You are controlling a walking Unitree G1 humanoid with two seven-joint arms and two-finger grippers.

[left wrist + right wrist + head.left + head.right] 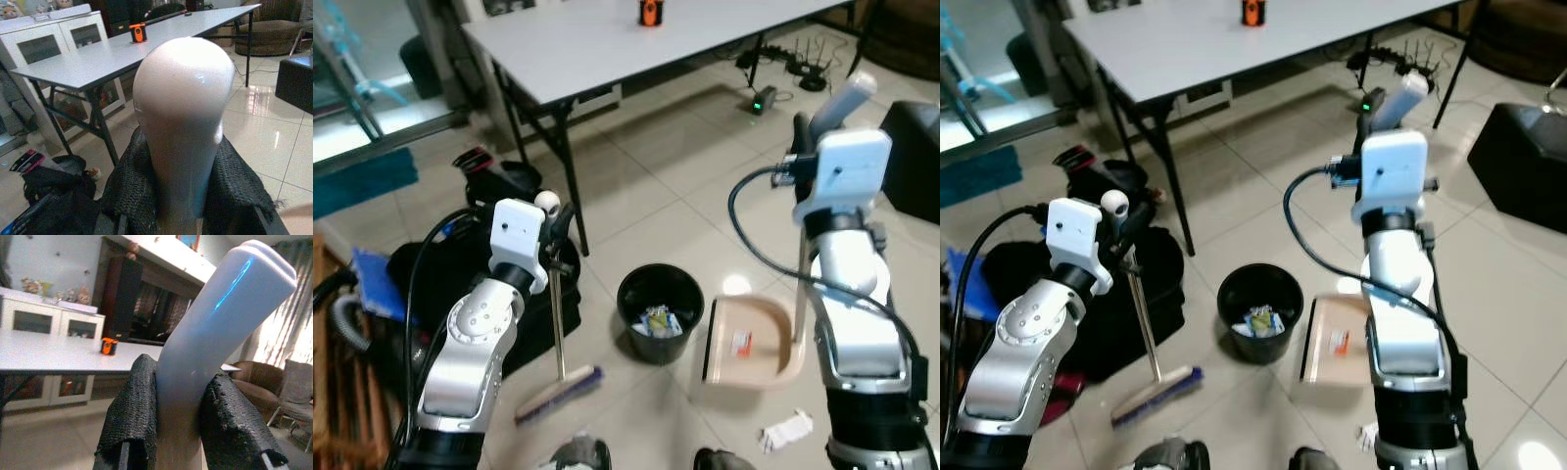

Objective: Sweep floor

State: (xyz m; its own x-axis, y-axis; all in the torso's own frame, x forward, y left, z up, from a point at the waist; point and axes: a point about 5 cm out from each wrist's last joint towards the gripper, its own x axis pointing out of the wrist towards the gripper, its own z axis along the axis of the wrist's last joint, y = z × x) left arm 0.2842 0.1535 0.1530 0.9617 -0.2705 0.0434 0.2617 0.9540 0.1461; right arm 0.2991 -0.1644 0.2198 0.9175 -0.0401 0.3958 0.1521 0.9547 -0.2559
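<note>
Both grippers closed | left gripper (pixel 551 227) clamped on broom (pixel 558 338) near knob, bristles on floor below it | right gripper (pixel 1383 116) clamped on dustpan (pixel 752 341) handle, pan flat below | bin (pixel 660 311) between | paper scrap (pixel 786 431) beside pan | advice: keep pan lip down, sweep scrap toward it in short strokes.
</note>
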